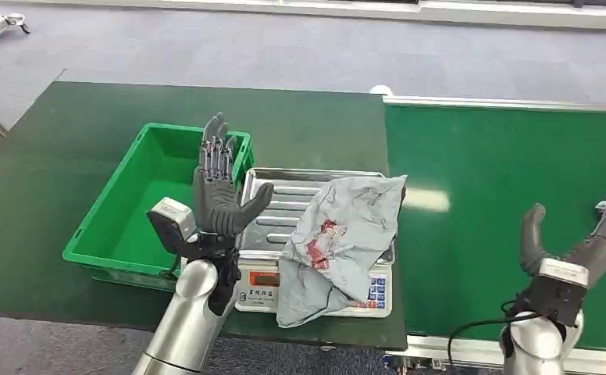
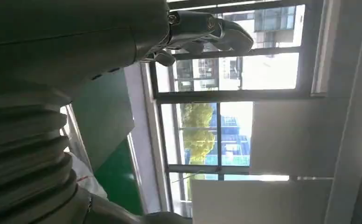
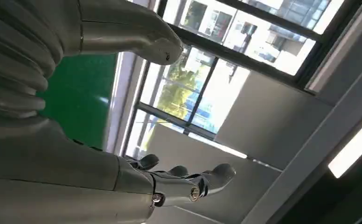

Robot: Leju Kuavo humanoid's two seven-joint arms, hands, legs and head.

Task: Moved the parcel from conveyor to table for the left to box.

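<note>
Leftmost, on the dark green table [image 1: 65, 156], sits an open green bin [image 1: 140, 203], presumably the box the parcel is meant for; it looks bare inside as far as the head view shows. Just beside the bin's right wall the left hand [image 1: 218, 191] is raised upright, fingers straight and apart, thumb out to the side, holding nothing; from its own wrist camera the left hand [image 2: 202, 32] is seen pointing at windows rather than the work, though the arm is moving, not waiting. Next comes a scale [image 1: 315, 289] with a ribbed steel tray [image 1: 284, 195], and across that tray lies the parcel [image 1: 343, 242], a crumpled grey mailer bag with red print, its lower corner drooping over the scale's front panel and display. Lying there it is off the belt and within the left arm's reach, so the transfer seems done and weighing may be why it rests on the tray and not the bare table. Further right runs the bright green conveyor [image 1: 503, 203]. Over its near right part the right hand [image 1: 577, 246] hovers, fingers spread and thumb lifted, gripping nothing; in the right wrist view the right hand [image 3: 170, 179] likewise has its fingers loosely extended toward the windows. At the picture's right edge a pale thing lies on the belt by those fingers, too cropped to identify.
</note>
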